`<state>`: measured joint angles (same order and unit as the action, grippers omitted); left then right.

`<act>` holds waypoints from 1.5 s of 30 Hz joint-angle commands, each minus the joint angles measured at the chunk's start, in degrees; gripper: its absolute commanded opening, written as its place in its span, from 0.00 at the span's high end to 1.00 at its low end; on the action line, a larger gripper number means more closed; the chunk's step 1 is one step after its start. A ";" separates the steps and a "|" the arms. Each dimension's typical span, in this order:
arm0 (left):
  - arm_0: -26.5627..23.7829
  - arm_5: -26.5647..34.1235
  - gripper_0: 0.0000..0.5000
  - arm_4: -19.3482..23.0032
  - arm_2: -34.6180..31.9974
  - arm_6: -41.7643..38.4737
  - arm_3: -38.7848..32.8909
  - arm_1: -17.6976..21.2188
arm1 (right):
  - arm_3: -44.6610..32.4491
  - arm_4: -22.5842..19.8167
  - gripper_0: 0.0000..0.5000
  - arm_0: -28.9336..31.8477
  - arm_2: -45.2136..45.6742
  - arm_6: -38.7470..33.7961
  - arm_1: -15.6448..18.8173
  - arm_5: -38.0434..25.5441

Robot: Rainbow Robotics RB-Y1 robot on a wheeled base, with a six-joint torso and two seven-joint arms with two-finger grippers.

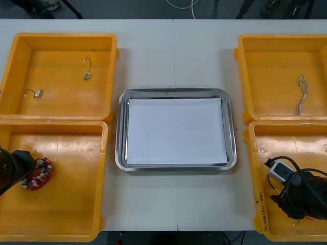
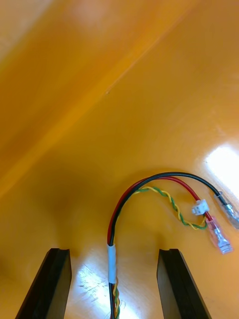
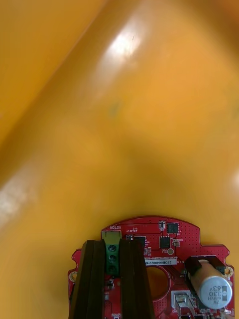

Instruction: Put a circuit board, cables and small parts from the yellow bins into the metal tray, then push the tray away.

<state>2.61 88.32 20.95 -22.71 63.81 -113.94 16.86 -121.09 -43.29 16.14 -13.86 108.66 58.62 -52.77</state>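
At the lower left of the front view, our left gripper (image 3: 113, 279) has its fingers clenched on the green block (image 3: 112, 254) at the edge of the red circuit board (image 3: 164, 239), which sits in the lower-left yellow bin (image 1: 61, 204). At the lower right, our right gripper (image 2: 114, 284) is down in the lower-right yellow bin (image 1: 258, 153), fingers released and spread, the red and yellow cable (image 2: 111, 234) running between them and touching neither. The metal tray (image 1: 173, 93) lies mid-tabletop (image 1: 173, 51), white inside.
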 commanded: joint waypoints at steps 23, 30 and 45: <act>-7.80 19.17 1.00 8.76 2.50 -2.29 -17.72 13.81 | 1.91 0.22 0.00 -0.59 -1.43 -0.64 0.26 3.38; -10.61 19.17 1.00 10.87 7.24 -1.41 -20.18 15.04 | 1.91 0.22 0.99 -0.67 -1.43 -0.73 0.17 3.46; -21.77 19.17 1.00 11.49 23.59 -0.88 -20.35 16.80 | 1.04 -0.48 1.00 -0.67 1.20 -0.91 0.26 4.78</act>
<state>-14.74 107.01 31.94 -2.65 63.82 -132.46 31.43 -119.23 -43.26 16.09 -14.53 108.64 58.61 -48.54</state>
